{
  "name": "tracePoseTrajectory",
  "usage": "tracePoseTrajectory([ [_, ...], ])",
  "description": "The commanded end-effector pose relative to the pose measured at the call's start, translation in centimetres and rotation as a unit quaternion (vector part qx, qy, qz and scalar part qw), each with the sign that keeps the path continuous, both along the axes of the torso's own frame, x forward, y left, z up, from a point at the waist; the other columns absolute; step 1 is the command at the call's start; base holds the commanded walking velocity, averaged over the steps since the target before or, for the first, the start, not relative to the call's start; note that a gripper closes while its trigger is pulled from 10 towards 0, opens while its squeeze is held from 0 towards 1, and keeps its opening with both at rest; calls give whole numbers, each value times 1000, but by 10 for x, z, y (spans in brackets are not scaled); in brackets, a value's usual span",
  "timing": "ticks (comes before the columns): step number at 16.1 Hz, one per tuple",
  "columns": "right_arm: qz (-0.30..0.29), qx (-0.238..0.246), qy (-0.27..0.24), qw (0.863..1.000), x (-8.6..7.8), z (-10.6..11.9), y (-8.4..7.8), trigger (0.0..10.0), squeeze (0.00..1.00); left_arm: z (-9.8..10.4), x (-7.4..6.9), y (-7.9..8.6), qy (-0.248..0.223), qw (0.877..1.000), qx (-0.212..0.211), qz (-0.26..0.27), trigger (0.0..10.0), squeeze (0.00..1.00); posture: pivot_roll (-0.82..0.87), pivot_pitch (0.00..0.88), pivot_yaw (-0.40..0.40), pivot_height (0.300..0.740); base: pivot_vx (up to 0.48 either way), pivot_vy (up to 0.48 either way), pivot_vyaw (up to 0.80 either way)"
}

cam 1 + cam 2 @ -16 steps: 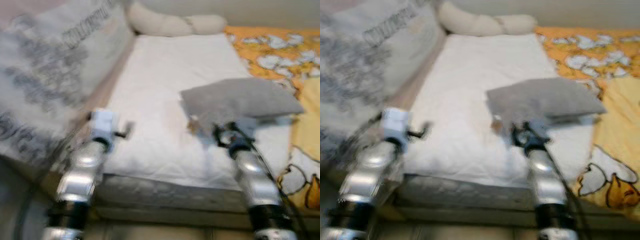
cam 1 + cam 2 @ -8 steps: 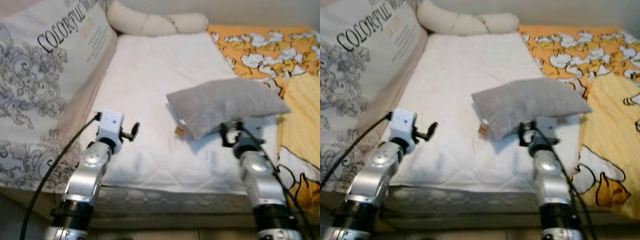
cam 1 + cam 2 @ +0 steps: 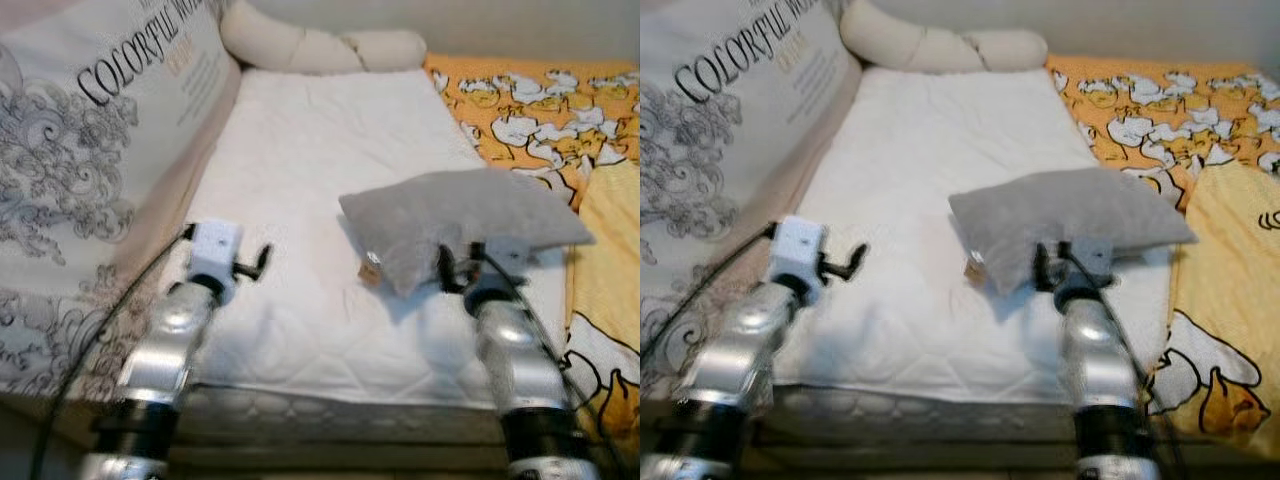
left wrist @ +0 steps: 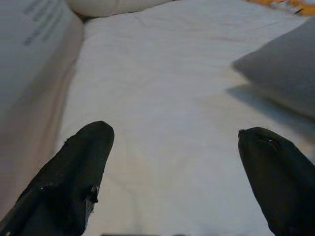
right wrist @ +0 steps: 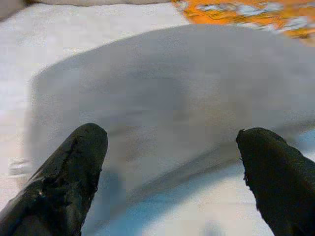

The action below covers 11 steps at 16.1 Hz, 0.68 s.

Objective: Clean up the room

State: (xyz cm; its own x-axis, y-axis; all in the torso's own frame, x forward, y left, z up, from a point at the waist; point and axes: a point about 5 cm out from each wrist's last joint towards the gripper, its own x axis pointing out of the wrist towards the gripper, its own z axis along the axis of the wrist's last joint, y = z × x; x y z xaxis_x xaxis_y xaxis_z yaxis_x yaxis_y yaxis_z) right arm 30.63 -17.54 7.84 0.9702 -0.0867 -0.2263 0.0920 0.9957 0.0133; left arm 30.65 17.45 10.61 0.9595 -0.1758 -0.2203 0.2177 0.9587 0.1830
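Note:
A grey pillow [image 3: 460, 220] lies on the white mattress pad [image 3: 310, 170] of a bed, toward its right side. A small tag [image 3: 371, 271] sticks out at its near left corner. My right gripper [image 5: 172, 167] is open right in front of the pillow [image 5: 177, 98], its black fingertips [image 5: 74, 172] spread wide on either side of the near edge. My left gripper [image 4: 172, 172] is open too, held above bare white pad [image 4: 162, 98] to the left of the pillow [image 4: 285, 69]. Both silver arms [image 3: 170, 340] reach over the foot of the bed.
A large printed cushion or bag [image 3: 80, 140] with black lettering leans along the bed's left side. A cream knotted bolster [image 3: 320, 45] lies at the head. An orange patterned blanket [image 3: 540, 100] covers the right side. The mattress's near edge [image 3: 330, 415] is just below my arms.
The camera steadied and shifted; the view is sharp now. My right gripper has come closer to the pillow's near edge. The pillow has not moved.

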Motion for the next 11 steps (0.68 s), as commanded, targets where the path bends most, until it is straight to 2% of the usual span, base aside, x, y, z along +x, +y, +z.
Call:
tracePoseTrajectory([
  [1, -3, -7, 1, 1000, 0, 2, -6, 10000, 1000, 3, 1, -5, -5, 1000, -3, -8, 10000, 55, -57, 0, 3, 740, 277, 0, 0],
  [11, 0, -6, 3, 1000, 1, 1, -4, 10000, 1000, 3, 2, -7, -4, 1000, -1, -13, 10000, 63, -56, 0, 2, 740, 276, 0, 0],
])
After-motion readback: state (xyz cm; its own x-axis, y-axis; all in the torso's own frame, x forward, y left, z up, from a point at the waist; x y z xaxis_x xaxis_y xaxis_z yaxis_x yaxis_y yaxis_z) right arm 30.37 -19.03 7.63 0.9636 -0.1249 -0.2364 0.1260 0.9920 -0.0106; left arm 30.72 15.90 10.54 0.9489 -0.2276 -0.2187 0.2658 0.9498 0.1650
